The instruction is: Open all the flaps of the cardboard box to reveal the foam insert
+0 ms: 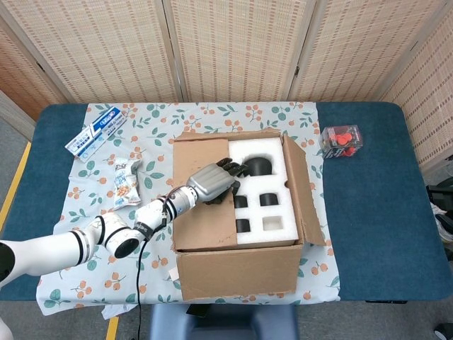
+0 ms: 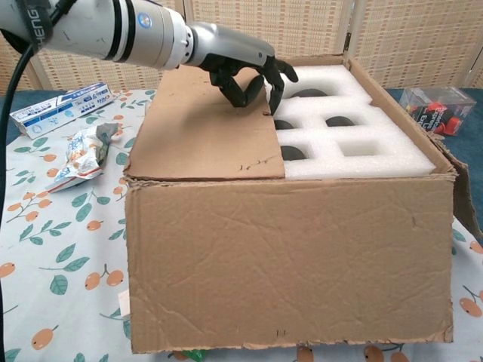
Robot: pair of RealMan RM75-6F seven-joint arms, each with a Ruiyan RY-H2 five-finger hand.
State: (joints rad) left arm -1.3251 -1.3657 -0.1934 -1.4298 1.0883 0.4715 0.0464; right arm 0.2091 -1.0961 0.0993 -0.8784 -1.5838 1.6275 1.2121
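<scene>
The cardboard box (image 1: 237,273) (image 2: 287,264) stands mid-table. Its left flap (image 1: 202,212) (image 2: 204,136) lies flat over the left part of the white foam insert (image 1: 272,205) (image 2: 355,143). The right flap (image 1: 304,191) is folded outward, and the foam with its dark cut-outs shows beside it. My left hand (image 1: 212,183) (image 2: 241,64) hovers at the left flap's free edge near the back. Its dark fingers curl down over that edge, between flap and foam. Whether they have hold of the cardboard is unclear. My right hand is in neither view.
A clear case with a red item (image 1: 341,140) (image 2: 434,105) sits on the blue table right of the box. A blue-white carton (image 1: 95,133) (image 2: 64,105) and a snack packet (image 1: 125,183) (image 2: 83,154) lie on the floral cloth to the left.
</scene>
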